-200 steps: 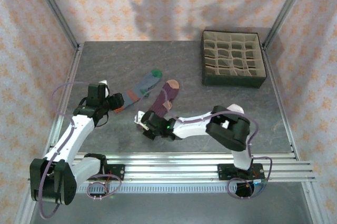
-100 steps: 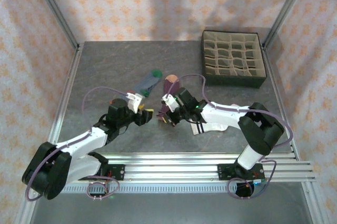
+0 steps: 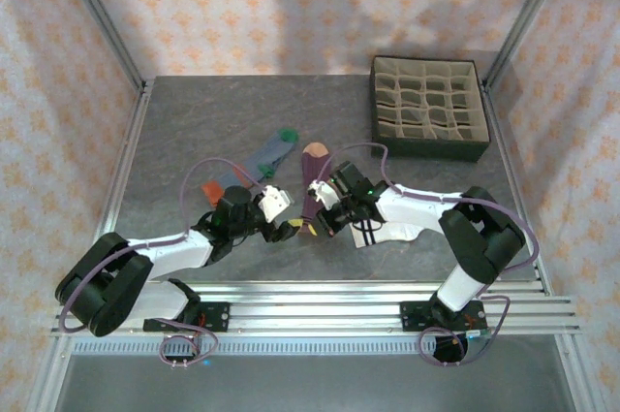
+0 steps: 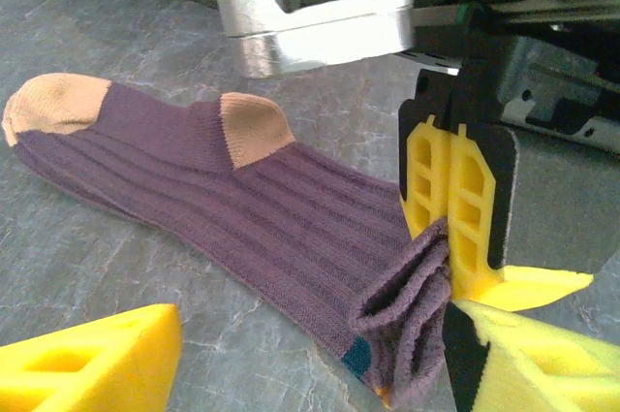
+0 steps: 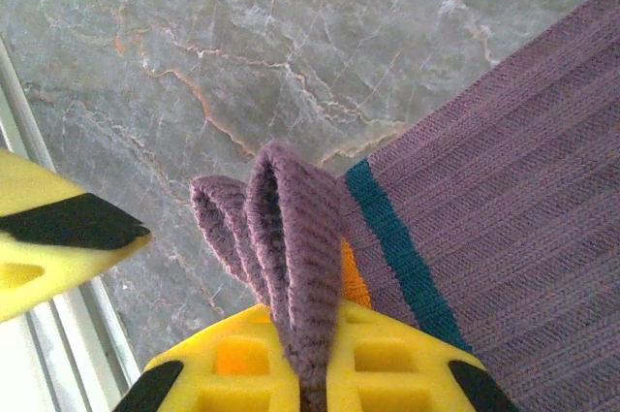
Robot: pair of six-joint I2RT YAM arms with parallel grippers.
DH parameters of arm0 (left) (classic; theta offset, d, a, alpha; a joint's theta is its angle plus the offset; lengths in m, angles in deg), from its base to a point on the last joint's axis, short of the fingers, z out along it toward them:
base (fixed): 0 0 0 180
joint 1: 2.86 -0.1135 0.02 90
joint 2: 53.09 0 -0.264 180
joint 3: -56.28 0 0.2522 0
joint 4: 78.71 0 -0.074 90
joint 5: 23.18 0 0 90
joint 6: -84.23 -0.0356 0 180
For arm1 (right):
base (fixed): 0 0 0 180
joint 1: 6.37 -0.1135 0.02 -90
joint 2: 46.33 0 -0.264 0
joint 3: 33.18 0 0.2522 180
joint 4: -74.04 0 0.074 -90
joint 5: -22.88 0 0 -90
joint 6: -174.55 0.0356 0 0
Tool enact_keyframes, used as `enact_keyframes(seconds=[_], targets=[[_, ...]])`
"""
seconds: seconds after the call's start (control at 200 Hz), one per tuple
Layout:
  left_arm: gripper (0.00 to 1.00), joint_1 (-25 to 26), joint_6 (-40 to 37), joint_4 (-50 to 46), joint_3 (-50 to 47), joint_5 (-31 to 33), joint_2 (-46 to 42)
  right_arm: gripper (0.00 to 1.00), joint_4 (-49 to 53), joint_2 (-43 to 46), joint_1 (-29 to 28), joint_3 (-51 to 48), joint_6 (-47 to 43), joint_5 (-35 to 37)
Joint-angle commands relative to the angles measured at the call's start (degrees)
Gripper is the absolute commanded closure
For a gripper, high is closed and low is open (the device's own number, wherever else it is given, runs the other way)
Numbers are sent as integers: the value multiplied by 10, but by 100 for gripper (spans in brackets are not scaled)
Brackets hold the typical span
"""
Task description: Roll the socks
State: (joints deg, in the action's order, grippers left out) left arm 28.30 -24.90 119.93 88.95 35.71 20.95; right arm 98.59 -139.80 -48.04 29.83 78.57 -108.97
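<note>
Currently, your right gripper (image 3: 312,221) is clenched on the purple sock (image 3: 312,165), a dark ribbed knit sock with a peach toe and heel. In the right wrist view, its yellow fingers (image 5: 417,388) pinch the folded cuff (image 5: 291,237), which stands up as a narrow looped ridge just beside the teal cuff stripe (image 5: 392,237). The rest of the purple sock lies flat on the grey marbled table (image 3: 194,121), with its toe pointing toward the far edge.

Note that your left gripper (image 3: 287,229) is released. In the left wrist view its yellow fingers (image 4: 87,354) stand wide apart on either side of the cuff end. The bunched cuff sits just beside the finger on the right of that view; you cannot tell whether they touch. The two grippers face each other across the cuff, in the near half of the table.

Locate the remaining items as follows:

- The grey-blue sock (image 3: 263,158), soft fabric with a green toe and an orange patch at its near end, lies flat just left of the purple sock.
- The white sock (image 3: 383,235), with black cuff stripes, lies partly under the right arm.
- The dark box (image 3: 426,148) of beige grid compartments sits at the far right corner of the table, well apart from all three socks.
</note>
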Motion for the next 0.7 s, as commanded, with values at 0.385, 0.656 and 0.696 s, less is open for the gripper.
enact_keyframes(seconds=[0.385,0.656,0.696], targets=[[30,7,-49,-4,40,-80,75,99,50,-26,6,28,-3,-24],[33,18,-45,-2,41,-89,101,99,56,-35,15,31,-3,-33],[34,20,-45,-6,42,-88,105,99,57,-39,17,32,-3,-35]])
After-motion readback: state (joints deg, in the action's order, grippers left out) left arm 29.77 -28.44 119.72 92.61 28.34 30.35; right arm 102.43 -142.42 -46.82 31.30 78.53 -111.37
